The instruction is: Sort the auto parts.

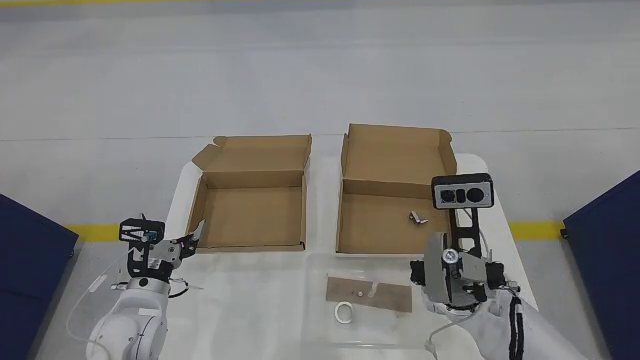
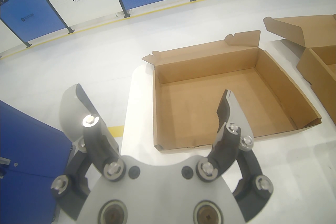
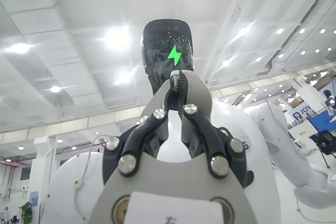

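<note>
White table (image 1: 320, 265), two open boxes.
The left box (image 1: 250, 218) and right box (image 1: 375, 222) stand side by side. The left gripper (image 2: 151, 90) hangs spread wide off the left box's near-left corner; the right gripper (image 3: 176, 83) points upward at the table's front right. Between the arms lie a cardboard strip (image 1: 370, 293) and a white ring (image 1: 343, 311). One metal part (image 1: 417, 217) rests in the right box; a screw (image 3: 174, 76) is pinched in the right gripper's tips.

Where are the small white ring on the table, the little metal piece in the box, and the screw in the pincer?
Small white ring (image 1: 337, 310): top view, on its left rim.
Little grey metal piece (image 1: 418, 217): top view, on its middle.
Silver threaded screw (image 3: 175, 76): right wrist view, on its end.
</note>
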